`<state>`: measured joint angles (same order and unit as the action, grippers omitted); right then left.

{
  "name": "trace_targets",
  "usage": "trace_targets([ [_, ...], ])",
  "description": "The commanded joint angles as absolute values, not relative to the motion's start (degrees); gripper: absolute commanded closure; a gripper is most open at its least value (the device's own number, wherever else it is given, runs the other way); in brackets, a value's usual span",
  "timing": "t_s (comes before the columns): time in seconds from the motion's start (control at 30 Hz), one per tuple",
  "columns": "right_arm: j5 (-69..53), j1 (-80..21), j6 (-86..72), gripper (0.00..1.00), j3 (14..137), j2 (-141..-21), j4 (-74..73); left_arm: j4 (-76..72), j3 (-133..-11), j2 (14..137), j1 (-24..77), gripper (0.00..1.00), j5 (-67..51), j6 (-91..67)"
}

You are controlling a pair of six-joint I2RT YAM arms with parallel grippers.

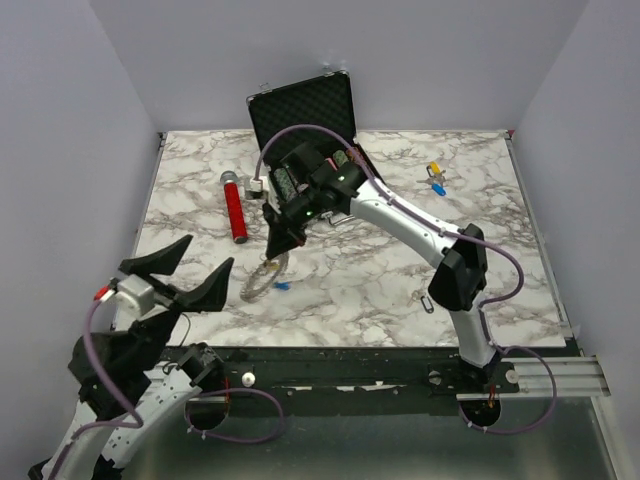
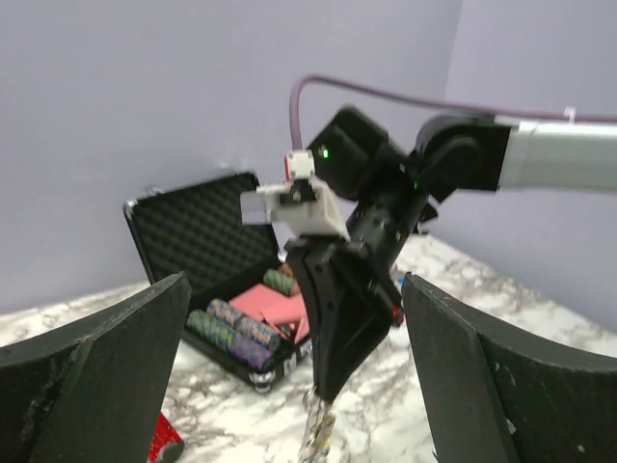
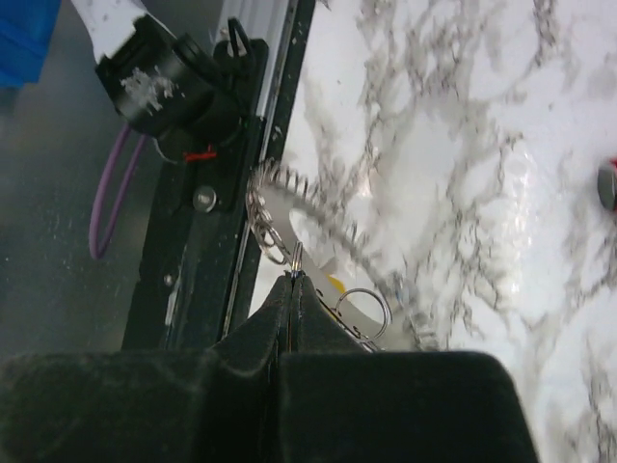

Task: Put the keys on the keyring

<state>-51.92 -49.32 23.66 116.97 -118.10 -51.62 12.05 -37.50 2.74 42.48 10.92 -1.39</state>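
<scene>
Silver keyring [image 3: 289, 188] near table [image 1: 400, 290] front edge, pinched in right pincer [image 3: 293, 282]

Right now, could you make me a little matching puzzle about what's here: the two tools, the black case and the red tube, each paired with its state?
Things:
1. left tool
2. right tool
3. black case
4. red tube

States:
A. lying flat on the table
B. shut on the keyring
C. spread wide, holding nothing
D. lid raised, at the far edge

Pairs: 1-C, 2-B, 3-D, 4-A
</scene>
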Motion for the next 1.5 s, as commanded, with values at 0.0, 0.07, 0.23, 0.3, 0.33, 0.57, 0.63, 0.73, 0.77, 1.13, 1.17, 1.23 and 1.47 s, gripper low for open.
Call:
trace_targets([
  [0.0, -54.66, -53.87, 18.02, 1.0, 122.97, -121.72, -46.32, 17.22, -39.81, -3.77, 42.54, 0.01, 14.76, -1.14],
  [0.07, -54.76, -54.05, 17.32, 1.0, 119.2, -122.95, -44.22, 18.8, -39.9, -4.39, 42.45, 0.01, 15.03, -1.67],
  [0.23, -51.24, -54.05, 21.35, 0.99, 106.2, -125.24, -40.97, 17.67, -35.87, -4.57, 42.45, 0.01, 14.07, -3.51],
  [0.3, -50.72, -54.14, 22.49, 0.99, 101.62, -126.03, -39.21, 16.0, -33.85, -4.4, 42.45, 0.01, 13.36, -4.3],
  [0.33, -49.76, -54.05, 23.37, 0.99, 100.12, -126.47, -39.2, 15.39, -33.05, -4.22, 42.54, 0.01, 13.01, -4.83],
  [0.57, -47.55, -50.81, 24.97, 0.8, 93.61, -119.11, -39.99, 14.59, -30.15, -3.25, 42.45, 0.01, 11.16, -7.82],
  [0.63, -47.72, -47.65, 24.44, 0.79, 93.16, -115.76, -39.99, 14.68, -29.53, -2.73, 42.54, 0.01, 10.64, -8.26],
  [0.73, -47.2, -43.17, 24.17, 0.79, 92.73, -111.46, -39.81, 14.5, -29.18, -0.97, 42.45, 0.01, 9.85, -8.7],
  [0.77, -46.5, -42.02, 24.26, 0.79, 92.55, -110.4, -39.81, 14.5, -29.01, -0.53, 42.45, 0.01, 9.41, -8.88],
  [1.13, -52.29, -38.07, 28.47, 0.69, 87.28, -103.11, -41.13, 16.52, -29.18, 10.1, 42.45, 0.01, 3.35, -16.34],
  [1.17, -52.99, -37.1, 28.82, 0.67, 86.49, -101.79, -41.13, 16.44, -28.92, 10.89, 42.45, 0.01, 2.99, -17.3],
  [1.23, -54.57, -34.55, 29.35, 0.62, 84.82, -98.28, -41.13, 16.0, -28.48, 11.95, 42.45, 0.01, 2.46, -18.63],
  [1.47, -57.12, -22.7, 29.54, 0.37, 74.64, -84.48, -37.36, 13.89, -29.79, 17.04, 42.28, 0.01, 3.6, -18.63],
])
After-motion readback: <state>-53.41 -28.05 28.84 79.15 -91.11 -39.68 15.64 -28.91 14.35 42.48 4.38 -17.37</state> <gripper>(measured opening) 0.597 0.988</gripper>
